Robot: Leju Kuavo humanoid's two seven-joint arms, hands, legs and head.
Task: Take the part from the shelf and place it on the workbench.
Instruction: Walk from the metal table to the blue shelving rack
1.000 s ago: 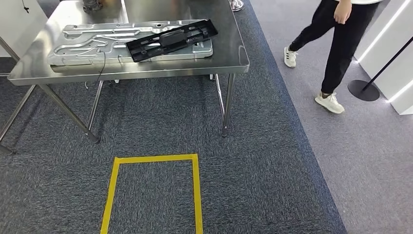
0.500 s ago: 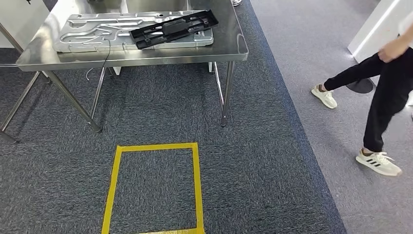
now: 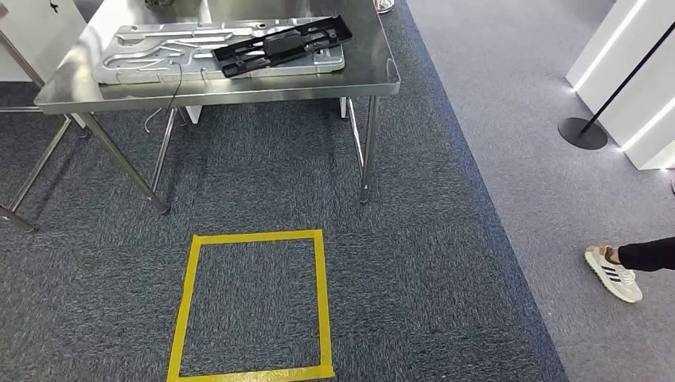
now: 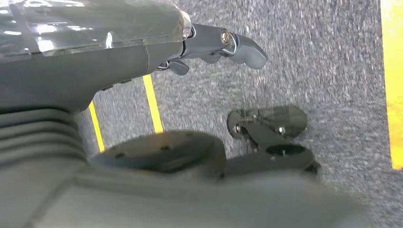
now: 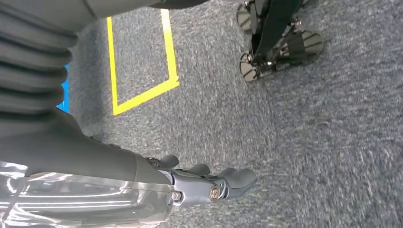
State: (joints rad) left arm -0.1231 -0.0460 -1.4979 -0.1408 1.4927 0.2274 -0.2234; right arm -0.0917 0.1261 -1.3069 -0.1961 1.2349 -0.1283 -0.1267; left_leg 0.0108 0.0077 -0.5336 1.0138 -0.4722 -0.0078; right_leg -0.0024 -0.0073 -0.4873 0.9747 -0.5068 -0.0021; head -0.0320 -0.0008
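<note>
Two things lie on the steel workbench (image 3: 374,68): a black part (image 3: 282,46) resting slantwise across a larger silver stamped panel (image 3: 151,49). On the dark carpet before the bench, a yellow tape square (image 3: 253,302) marks the floor. A person's shoe (image 3: 613,273) shows on the lighter floor, near a black stanchion base (image 3: 583,133). Both arms hang over the carpet; the left hand (image 4: 209,45) and right hand (image 5: 209,185) grasp nothing, fingers loosely extended.
</note>
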